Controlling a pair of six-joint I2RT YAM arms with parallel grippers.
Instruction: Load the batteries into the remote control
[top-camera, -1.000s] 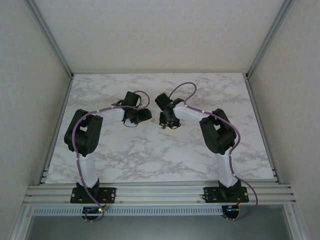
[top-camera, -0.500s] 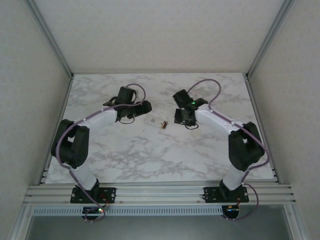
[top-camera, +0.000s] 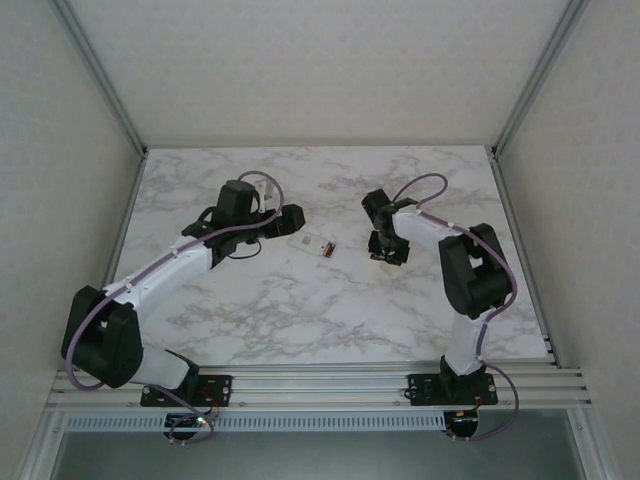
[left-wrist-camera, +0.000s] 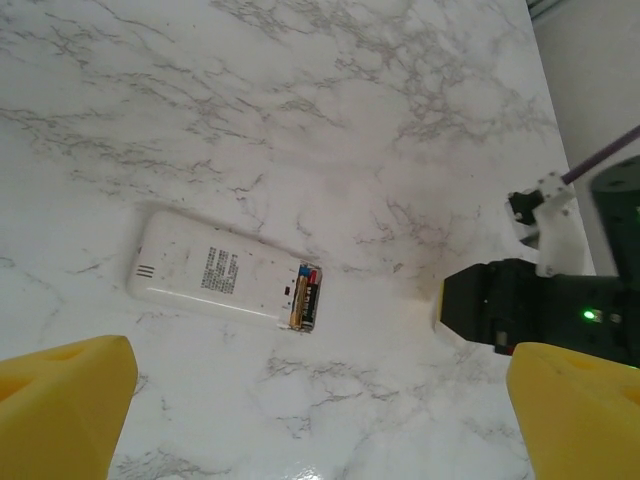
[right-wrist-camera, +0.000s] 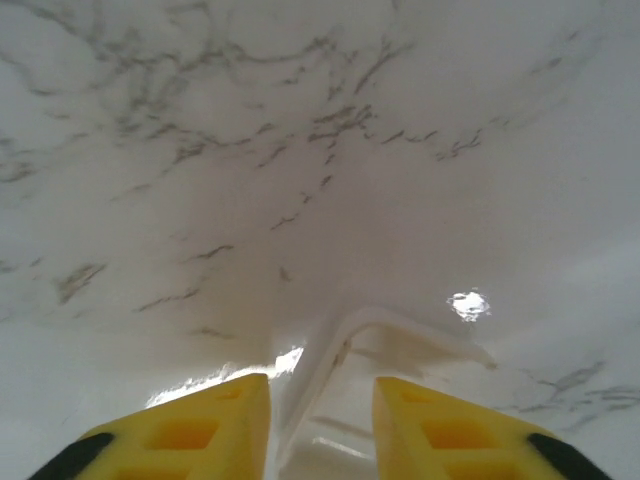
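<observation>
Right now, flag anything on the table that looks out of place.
The remote lies back-up, with the batteries exposed at its open end. A white plastic piece, possibly its cover, sits in the right claw, apart from the remote; whether it is gripped is unclear.

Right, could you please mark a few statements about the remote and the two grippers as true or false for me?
1. The remote lies on the marble table with its battery compartment uncovered. True.
2. The compartment is empty. False: the batteries lie in it, at one end of the remote.
3. The left gripper is clamped on the remote. False: its jaws stand wide open, clear of the remote.
4. A white plastic piece sits between the fingers of the right gripper. True, though whether it is actually gripped cannot be told.
</observation>
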